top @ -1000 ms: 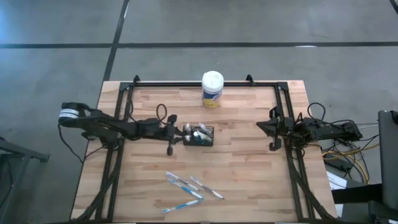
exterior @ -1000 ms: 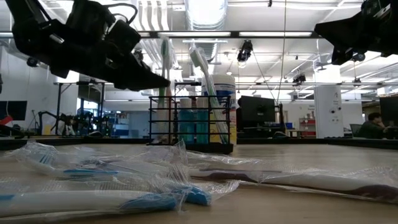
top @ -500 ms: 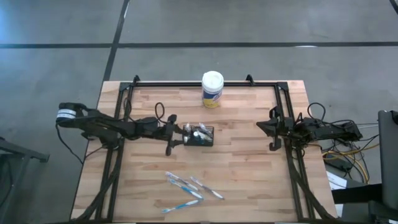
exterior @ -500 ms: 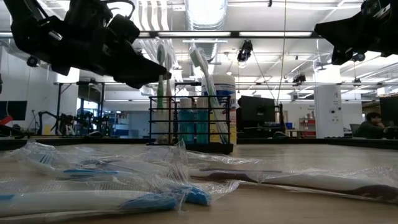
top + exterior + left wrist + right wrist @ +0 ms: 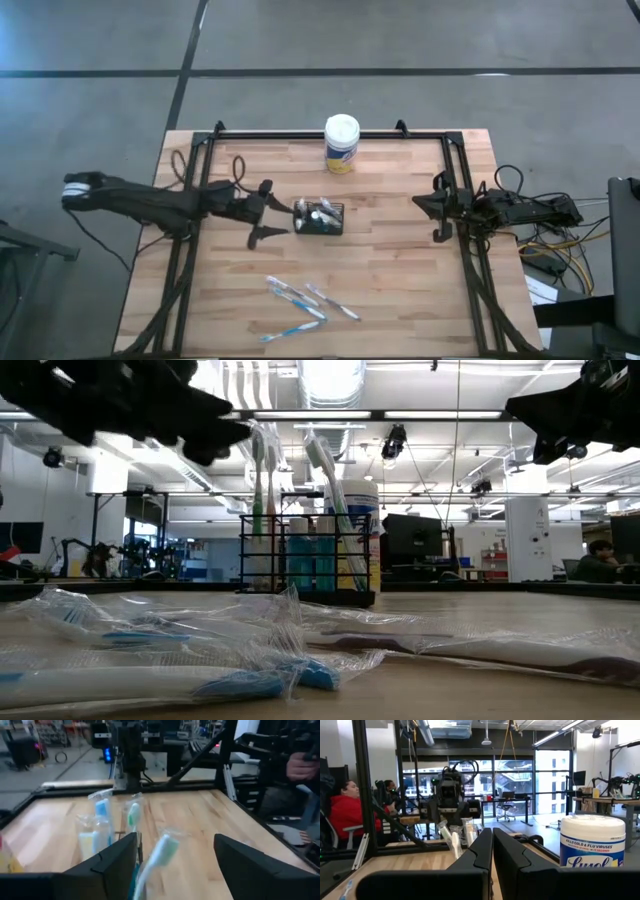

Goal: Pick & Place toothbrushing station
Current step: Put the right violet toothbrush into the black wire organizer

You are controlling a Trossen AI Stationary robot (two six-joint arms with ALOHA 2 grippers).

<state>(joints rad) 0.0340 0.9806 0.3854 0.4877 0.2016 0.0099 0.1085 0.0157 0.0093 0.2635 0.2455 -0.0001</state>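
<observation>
Standing upright, the toothbrushing station (image 5: pixel 319 217) runs lengthwise toward the left gripper (image 5: pixel 270 219). That gripper gapes empty just beside it. The right gripper (image 5: pixel 437 212), well apart, is closed on nothing.

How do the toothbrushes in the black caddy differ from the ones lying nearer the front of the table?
The toothbrushes in the caddy stand upright, heads up, inside the black caddy. The front toothbrushes lie flat and scattered on the wooden table, clear of any holder. Both groups seem to be in clear wrappers.

Black toothbrushing station (image 5: pixel 319 217) holds green-and-white brushes; beyond it, white-lidded yellow-labelled canister (image 5: pixel 342 143) on pale striped wooden table (image 5: pixel 400 270).
</observation>
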